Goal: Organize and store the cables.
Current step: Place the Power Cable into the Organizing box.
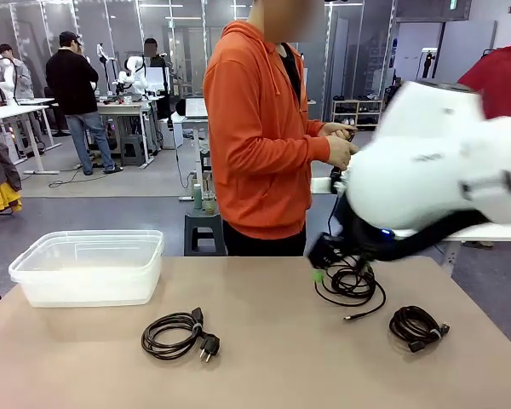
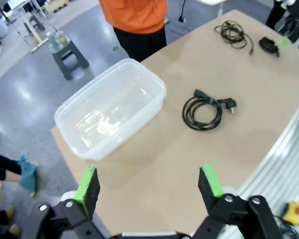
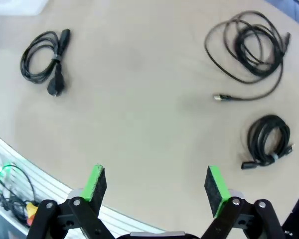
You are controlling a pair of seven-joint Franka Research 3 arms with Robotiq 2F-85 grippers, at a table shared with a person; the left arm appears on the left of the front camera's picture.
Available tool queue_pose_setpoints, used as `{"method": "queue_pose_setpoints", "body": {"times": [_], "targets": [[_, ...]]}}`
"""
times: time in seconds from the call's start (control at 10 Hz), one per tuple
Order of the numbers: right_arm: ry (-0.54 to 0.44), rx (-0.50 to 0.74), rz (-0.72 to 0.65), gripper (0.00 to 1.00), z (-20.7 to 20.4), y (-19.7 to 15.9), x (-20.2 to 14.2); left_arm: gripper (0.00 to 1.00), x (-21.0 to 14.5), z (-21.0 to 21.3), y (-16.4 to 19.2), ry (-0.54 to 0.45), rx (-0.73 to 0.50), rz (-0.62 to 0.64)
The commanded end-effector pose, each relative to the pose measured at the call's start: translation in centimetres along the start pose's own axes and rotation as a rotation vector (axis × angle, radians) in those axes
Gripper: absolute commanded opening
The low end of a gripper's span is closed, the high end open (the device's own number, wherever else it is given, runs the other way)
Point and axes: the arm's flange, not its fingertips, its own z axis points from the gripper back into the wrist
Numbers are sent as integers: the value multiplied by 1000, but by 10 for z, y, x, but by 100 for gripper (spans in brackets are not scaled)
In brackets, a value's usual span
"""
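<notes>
Three black cables lie on the tan table. A coil with a power plug [image 1: 176, 333] [image 2: 203, 110] [image 3: 41, 61] sits front centre. A loose coil with a trailing end [image 1: 351, 285] [image 3: 249, 47] lies at the far right, just under my right gripper [image 1: 321, 261], whose arm is blurred. A tight small coil [image 1: 417, 325] [image 3: 268, 139] rests at the right front. In its wrist view my right gripper [image 3: 157, 181] is open and holds nothing. My left gripper [image 2: 149, 181] is open too, high over the table's left corner.
A clear plastic tub [image 1: 21, 277] [image 2: 157, 87] stands empty at the back left. A person in an orange hoodie [image 1: 260, 128] stands at the far edge with both hands together at chest height; a thin black cord seems to hang from them.
</notes>
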Motion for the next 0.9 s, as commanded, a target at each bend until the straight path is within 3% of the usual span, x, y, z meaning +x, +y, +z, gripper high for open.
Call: {"method": "queue_pose_setpoints", "body": {"times": [0.0, 0.2, 0.4, 0.5, 0.6, 0.8], "targets": [[-27, 1, 44, 100, 14, -23, -46, 100, 0, 1, 1, 2, 3, -12], [-19, -19, 128, 100, 30, -39, -85, 100, 0, 1, 1, 2, 3, -12], [-82, -27, 162, 100, 32, -40, -102, 100, 0, 1, 1, 2, 3, -12], [-122, 19, 148, 100, 12, -37, -93, 100, 0, 1, 1, 2, 3, -12], [-52, -28, 128, 100, 57, -32, -52, 100, 0, 1, 1, 2, 3, -12], [-52, -28, 128, 100, 57, -32, -52, 100, 0, 0, 0, 0, 0, 0]]}}
